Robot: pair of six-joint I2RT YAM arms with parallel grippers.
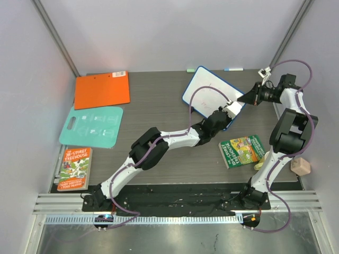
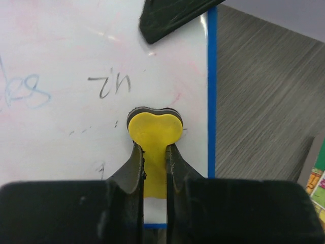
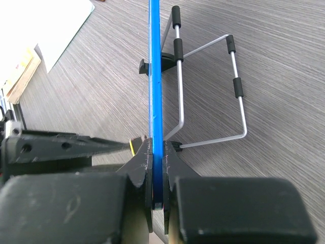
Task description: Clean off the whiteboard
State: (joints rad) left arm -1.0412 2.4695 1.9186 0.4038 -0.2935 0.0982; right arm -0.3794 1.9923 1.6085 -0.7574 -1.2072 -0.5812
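The whiteboard [image 1: 209, 92] with a blue frame stands tilted at the back right of the table. In the left wrist view its face [image 2: 61, 127] carries dark handwriting "in" [image 2: 114, 85] and faint blue letters. My left gripper [image 1: 233, 108] is shut on a yellow eraser [image 2: 155, 131], pressed against the board near its right edge. My right gripper [image 1: 247, 97] is shut on the board's blue frame edge [image 3: 155, 76]. The right wrist view shows the frame clamped between the jaws and the wire stand [image 3: 208, 86] with black feet behind the board.
An orange clipboard [image 1: 102, 89] and a teal board [image 1: 92, 127] lie at the left, with a book [image 1: 74, 168] below them. A green book [image 1: 243, 150] lies near the right arm, a beige block [image 1: 300, 166] at the right edge, a marker [image 1: 233, 69] behind the whiteboard.
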